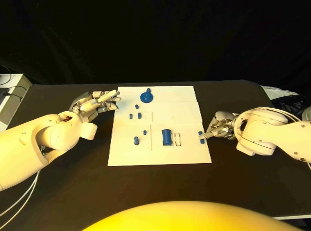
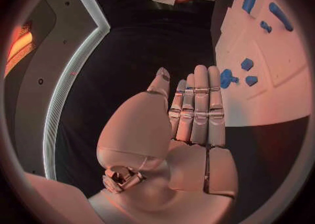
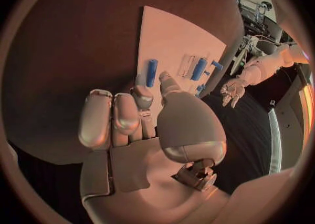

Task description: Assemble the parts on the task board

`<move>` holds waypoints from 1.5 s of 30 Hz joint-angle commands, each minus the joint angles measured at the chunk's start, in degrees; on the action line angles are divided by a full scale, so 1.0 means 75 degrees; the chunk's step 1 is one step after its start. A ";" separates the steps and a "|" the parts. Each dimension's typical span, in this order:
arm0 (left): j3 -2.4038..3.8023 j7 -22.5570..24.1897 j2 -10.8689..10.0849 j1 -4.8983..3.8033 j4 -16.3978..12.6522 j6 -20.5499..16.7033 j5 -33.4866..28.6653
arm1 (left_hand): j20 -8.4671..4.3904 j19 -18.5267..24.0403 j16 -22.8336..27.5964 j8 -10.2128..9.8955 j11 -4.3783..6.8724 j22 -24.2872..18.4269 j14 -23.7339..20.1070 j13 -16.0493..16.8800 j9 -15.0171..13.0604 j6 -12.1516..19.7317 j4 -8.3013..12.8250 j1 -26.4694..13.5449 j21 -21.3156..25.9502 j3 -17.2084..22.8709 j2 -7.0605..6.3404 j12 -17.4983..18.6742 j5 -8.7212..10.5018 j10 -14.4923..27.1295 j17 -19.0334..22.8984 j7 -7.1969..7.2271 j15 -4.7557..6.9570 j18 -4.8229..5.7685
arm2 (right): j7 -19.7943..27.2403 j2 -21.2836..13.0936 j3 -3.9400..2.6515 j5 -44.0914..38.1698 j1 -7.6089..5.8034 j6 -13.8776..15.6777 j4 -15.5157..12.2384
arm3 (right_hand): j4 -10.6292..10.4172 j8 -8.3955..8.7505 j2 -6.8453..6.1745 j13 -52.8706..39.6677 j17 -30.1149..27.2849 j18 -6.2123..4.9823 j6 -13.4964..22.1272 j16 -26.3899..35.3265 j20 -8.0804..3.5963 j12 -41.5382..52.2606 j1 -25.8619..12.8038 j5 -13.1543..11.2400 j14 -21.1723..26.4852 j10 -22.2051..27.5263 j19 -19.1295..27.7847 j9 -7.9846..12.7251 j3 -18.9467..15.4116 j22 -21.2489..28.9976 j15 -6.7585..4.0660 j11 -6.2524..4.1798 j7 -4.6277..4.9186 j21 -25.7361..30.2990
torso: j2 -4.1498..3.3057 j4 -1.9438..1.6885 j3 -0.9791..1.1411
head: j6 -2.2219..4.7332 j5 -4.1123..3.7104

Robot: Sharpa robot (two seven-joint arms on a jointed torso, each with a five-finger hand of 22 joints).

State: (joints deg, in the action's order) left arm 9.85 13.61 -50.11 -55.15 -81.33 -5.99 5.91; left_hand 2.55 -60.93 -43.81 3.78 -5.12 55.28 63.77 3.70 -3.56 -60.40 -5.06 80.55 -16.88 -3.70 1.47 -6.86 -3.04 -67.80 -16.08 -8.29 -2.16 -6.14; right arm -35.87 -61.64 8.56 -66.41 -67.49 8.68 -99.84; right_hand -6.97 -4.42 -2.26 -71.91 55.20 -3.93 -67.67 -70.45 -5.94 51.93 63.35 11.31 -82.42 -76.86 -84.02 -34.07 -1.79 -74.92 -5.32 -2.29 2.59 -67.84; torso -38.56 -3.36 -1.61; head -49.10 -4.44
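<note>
Assembly judged early. Task board [image 1: 186, 156] lying mid-bench, most blue parts loose: round knobbed part [image 1: 147, 97] at far edge, long block [image 1: 167, 137] centre. Left hand [image 1: 98, 103] beside board, fingers apart, empty. Right hand [image 1: 217, 127] reaching for small blue peg [image 1: 201, 135] at board's right edge.

Two robot arms with smooth, rounded white shells, bulbous at the wrists. The left arm [image 1: 31, 144] has thin white cables trailing beneath it; the right arm [image 1: 280, 137] has a thin pale cable looping over its wrist. Each ends in a silver, metallic, segmented hand: the left hand [image 1: 96, 103] and the right hand [image 1: 221, 126]. A small metal fitting sits at each palm's base.
</note>
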 commanded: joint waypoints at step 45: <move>0.0005 -0.0043 -0.0035 0.0013 0.0034 0.0088 0.0060 | -0.0015 -0.0036 0.0035 0.0006 -0.0023 0.0018 -0.0015 0.0003 -0.0011 0.0016 0.0009 0.0009 0.0040 -0.0036 0.0059 0.0037 0.0004 -0.0034 -0.0019 0.0041 0.0016 0.0138 | -0.0147 0.0572 0.0007 -0.0392 0.0342 -0.0007 0.0383 | 0.2122 -0.0075 0.0495 -0.0019 0.0014 0.0136 0.0193 0.0026 -0.0102 -0.0175 0.0343 0.1959 -0.0009 -0.0018 -0.0276 -0.0323 0.2185 -0.1269 -0.0087 -0.0056 -0.0081 -0.0063 | 0.0003 0.0009 -0.0002 | -0.0093 0.0052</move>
State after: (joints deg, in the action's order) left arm 9.85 13.16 -50.43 -55.08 -80.99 -5.97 6.18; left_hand 2.55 -60.93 -43.81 3.78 -5.13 55.32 63.77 3.70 -3.56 -60.40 -5.05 80.55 -16.88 -3.70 1.47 -6.82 -3.04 -67.79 -16.14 -8.29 -2.15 -6.15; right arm -36.39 -57.50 8.06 -71.29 -65.67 8.85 -97.05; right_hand -1.96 -4.73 1.15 -72.12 55.31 -3.47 -67.38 -70.45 -6.36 51.00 66.14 25.77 -82.40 -76.81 -84.02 -43.49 3.64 -74.95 -5.70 -2.30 2.62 -68.15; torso -38.55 -3.30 -1.64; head -49.78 -4.06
